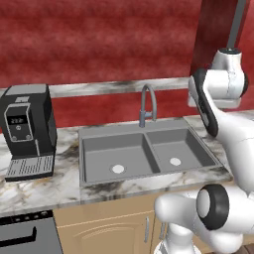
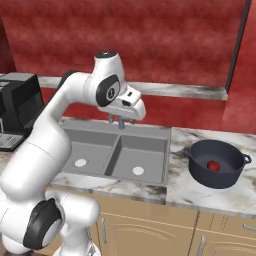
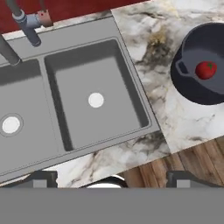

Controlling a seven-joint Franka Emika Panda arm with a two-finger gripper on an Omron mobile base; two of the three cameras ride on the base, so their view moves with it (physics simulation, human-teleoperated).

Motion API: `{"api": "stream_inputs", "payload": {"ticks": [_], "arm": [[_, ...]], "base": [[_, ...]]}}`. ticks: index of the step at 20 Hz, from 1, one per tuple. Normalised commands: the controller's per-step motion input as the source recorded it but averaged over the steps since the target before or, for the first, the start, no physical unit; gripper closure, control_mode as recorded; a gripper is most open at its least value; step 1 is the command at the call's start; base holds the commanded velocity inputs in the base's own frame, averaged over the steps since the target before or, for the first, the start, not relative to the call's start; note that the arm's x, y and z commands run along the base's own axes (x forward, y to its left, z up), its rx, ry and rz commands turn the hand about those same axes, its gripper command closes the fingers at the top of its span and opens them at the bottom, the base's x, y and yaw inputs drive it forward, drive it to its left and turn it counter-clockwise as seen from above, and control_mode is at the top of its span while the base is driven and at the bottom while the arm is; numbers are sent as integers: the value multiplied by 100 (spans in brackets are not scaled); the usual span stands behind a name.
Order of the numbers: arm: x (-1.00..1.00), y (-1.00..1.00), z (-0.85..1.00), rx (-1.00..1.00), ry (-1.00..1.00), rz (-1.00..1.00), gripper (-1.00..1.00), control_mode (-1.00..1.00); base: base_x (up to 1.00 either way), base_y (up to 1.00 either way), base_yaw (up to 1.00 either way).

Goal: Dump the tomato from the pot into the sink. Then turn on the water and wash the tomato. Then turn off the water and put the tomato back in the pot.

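Wide-open, empty pincer (image 2: 119, 121) hovers above the grey double-basin sink (image 2: 150, 131); best reach rightward for the dark round pot's (image 2: 201, 171) rim, avoiding the glossy red tomato (image 2: 213, 165).

"Can you read any words or numbers?"

"No. The coffee machine (image 1: 27, 130) at the worktop's left edge has a little screen, but it's too blurry to read."
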Motion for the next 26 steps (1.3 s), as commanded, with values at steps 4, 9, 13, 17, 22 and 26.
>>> {"api": "stream_inputs", "payload": {"ticks": [4, 9, 13, 17, 22, 26], "arm": [[0, -100, 0, 0, 3, -31, -100, -100], [6, -100, 0, 0, 1, -24, -100, -100], [1, -100, 0, 2, 0, -20, -100, -100], [0, -99, -1, 10, 0, -19, -100, -100], [0, -98, -22, 14, 0, -16, -100, -100], [0, -70, -16, 17, 0, -2, -100, -100]], "base": [[0, 0, 0], [0, 0, 0], [0, 0, 0], [0, 0, 0], [0, 0, 0], [0, 0, 0]]}}
